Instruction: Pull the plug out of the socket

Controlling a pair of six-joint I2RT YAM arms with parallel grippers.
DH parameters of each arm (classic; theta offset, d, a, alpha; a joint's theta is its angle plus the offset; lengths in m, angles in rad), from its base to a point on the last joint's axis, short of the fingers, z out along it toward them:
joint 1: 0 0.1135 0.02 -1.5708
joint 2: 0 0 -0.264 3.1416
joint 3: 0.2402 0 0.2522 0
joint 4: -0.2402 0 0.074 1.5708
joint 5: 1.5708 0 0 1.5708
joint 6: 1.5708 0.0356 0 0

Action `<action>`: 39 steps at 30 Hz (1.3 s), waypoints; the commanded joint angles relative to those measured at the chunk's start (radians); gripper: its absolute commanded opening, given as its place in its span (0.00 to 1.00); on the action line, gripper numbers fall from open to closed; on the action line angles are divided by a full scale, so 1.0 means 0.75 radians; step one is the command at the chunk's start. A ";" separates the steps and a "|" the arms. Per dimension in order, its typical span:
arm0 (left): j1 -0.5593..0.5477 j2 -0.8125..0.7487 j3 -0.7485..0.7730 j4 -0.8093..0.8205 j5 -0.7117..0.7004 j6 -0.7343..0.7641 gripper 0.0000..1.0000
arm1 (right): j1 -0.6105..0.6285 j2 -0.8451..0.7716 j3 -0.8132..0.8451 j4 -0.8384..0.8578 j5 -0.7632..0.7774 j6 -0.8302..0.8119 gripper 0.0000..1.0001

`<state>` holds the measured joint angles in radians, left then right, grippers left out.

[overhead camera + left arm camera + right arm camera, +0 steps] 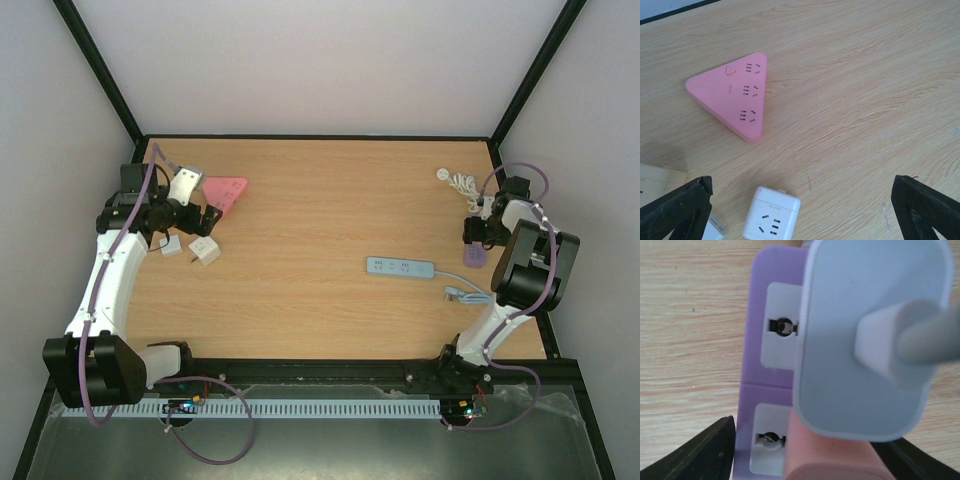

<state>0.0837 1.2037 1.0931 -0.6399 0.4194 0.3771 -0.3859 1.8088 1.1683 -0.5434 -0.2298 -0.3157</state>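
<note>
The purple socket (757, 390) fills the right wrist view, lying on the wooden table. A pale grey plug (840, 340) with a thick grey cable (927, 335) sits in it, and a pink plug (830, 455) is just below. My right gripper (805, 460) straddles the socket and pink plug, with black fingers (690, 455) at both sides. Its left finger is right at the socket's edge, and I cannot see contact on the other side. From above, the right gripper (478, 235) is at the table's right edge over the purple socket (476, 258). My left gripper (802, 210) is open at the far left.
A pink triangular power strip (732, 92) and a white cube socket (771, 215) lie under the left gripper, with a cream block (657, 180) at the left. A blue power strip (400, 267) lies mid-right. A coiled white cable (460, 180) is at the back right.
</note>
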 commanded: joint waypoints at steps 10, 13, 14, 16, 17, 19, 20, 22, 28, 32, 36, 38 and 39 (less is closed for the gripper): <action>0.003 -0.017 0.000 0.023 0.036 -0.036 1.00 | 0.102 0.054 0.023 0.068 0.003 -0.001 0.50; 0.003 -0.017 -0.001 0.023 0.032 -0.035 1.00 | 0.166 0.081 0.060 0.063 -0.015 0.008 0.49; 0.003 -0.018 -0.001 0.022 0.030 -0.034 1.00 | 0.188 0.094 0.072 0.058 -0.028 0.012 0.48; 0.003 -0.018 -0.002 0.021 0.028 -0.034 1.00 | 0.239 0.117 0.105 0.046 -0.052 0.022 0.48; 0.003 -0.018 -0.001 0.021 0.026 -0.032 1.00 | 0.269 0.128 0.120 0.041 -0.062 0.024 0.48; 0.003 -0.019 -0.004 0.021 0.022 -0.031 1.00 | 0.334 0.150 0.148 0.037 -0.067 0.031 0.47; 0.003 -0.017 -0.004 0.020 0.020 -0.032 1.00 | 0.370 0.159 0.160 0.034 -0.078 0.030 0.47; 0.003 -0.018 -0.004 0.017 0.021 -0.034 1.00 | 0.443 0.176 0.182 0.034 -0.081 0.036 0.47; 0.003 -0.004 0.012 0.001 0.036 -0.049 1.00 | 0.681 0.224 0.252 0.040 -0.080 0.046 0.47; 0.006 0.003 0.026 -0.002 0.036 -0.063 1.00 | 0.857 0.246 0.289 0.042 -0.077 0.039 0.47; 0.013 0.013 0.037 -0.002 0.041 -0.081 1.00 | 1.013 0.275 0.348 0.033 -0.089 0.048 0.47; 0.015 0.017 0.042 -0.003 0.046 -0.086 1.00 | 1.089 0.294 0.382 0.021 -0.098 0.059 0.47; 0.017 0.019 0.044 -0.003 0.048 -0.087 1.00 | 1.125 0.304 0.398 0.015 -0.100 0.061 0.47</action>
<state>0.0864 1.2072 1.0950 -0.6342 0.4335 0.3321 0.3679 2.0029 1.4078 -0.5076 -0.2741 -0.2813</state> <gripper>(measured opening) 0.997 0.476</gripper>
